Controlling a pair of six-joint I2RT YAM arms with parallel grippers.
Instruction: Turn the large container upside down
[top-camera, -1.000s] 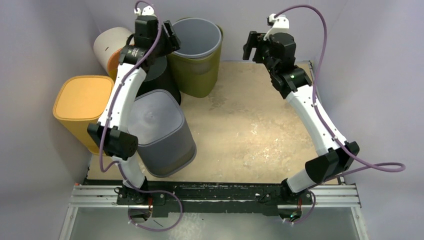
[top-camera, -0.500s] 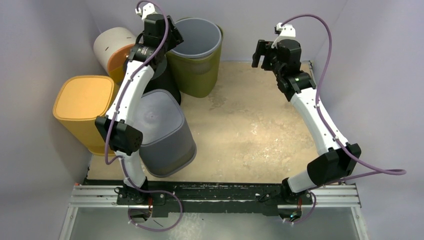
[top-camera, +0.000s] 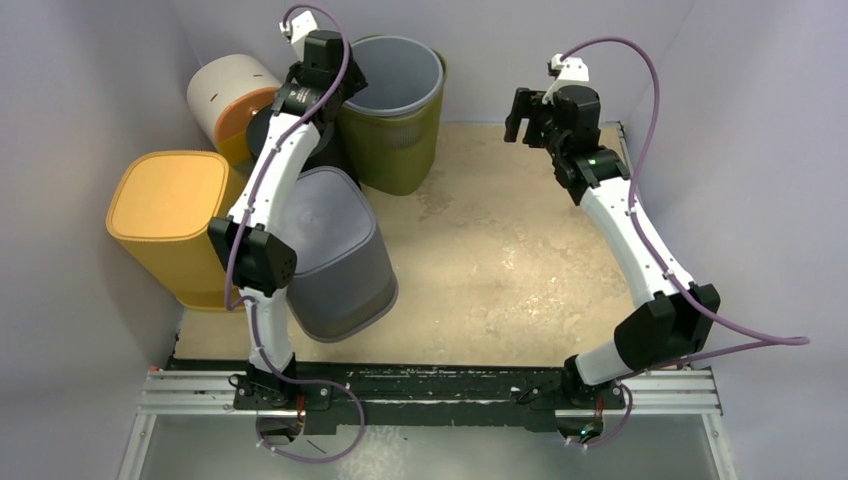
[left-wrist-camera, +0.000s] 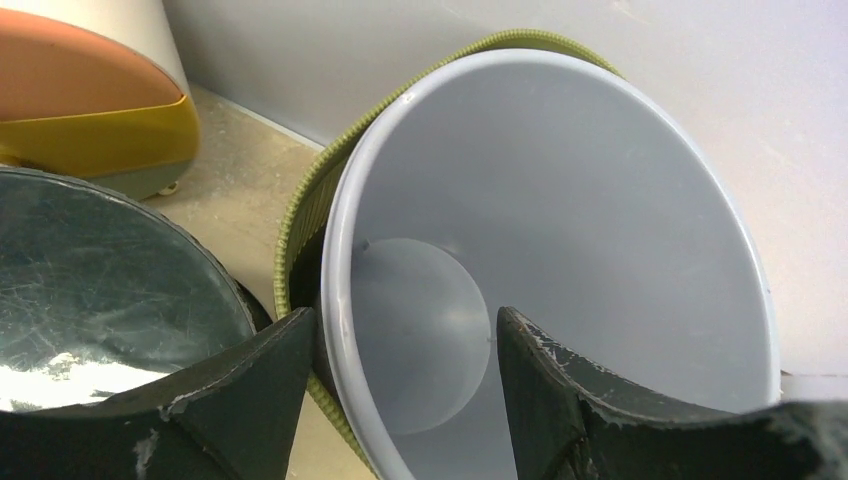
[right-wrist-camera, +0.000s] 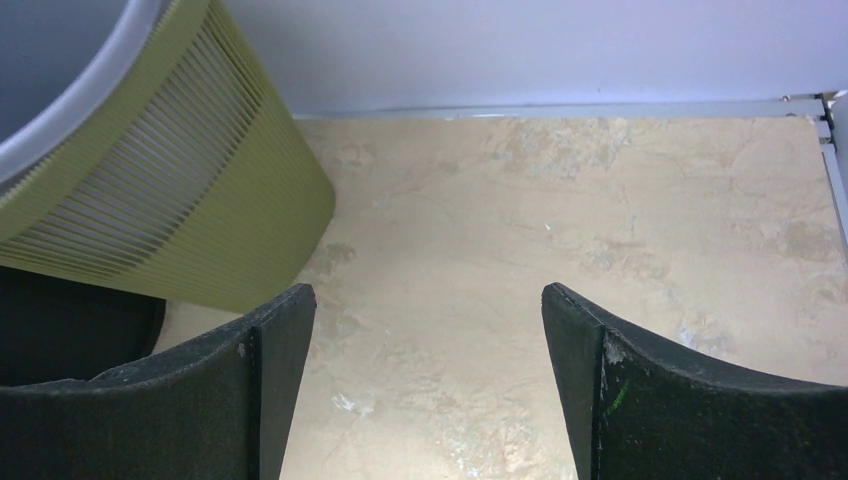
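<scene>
Olive-green and ribbed, the large container (top-camera: 395, 150) stands upright at the far edge of the table (top-camera: 500, 250), mouth open to the ceiling, with a smooth grey liner (top-camera: 400, 70) seated inside it. The left hand (left-wrist-camera: 405, 330) hovers at the container's near-left rim, its fingers part open. In the left wrist view the rim passes between them, one finger outside over a black bin (left-wrist-camera: 100, 280) and the other over the liner's hollow. No contact with the rim is visible. The right hand (top-camera: 520, 105) hangs over bare table to the right of the container, clear of it, fingers open wider and holding nothing. Crowded to the left are a grey bin (top-camera: 335, 260), a yellow bin (top-camera: 165, 200) and a white-and-orange drum (top-camera: 225, 90). The step in hand looks like the approach — lining up a grip on the rim before any tipping. Next, the left hand likely needs to lower and close on the rim wall, while the right comes in against the opposite side — the open table to the right offers room to roll the container over.
</scene>
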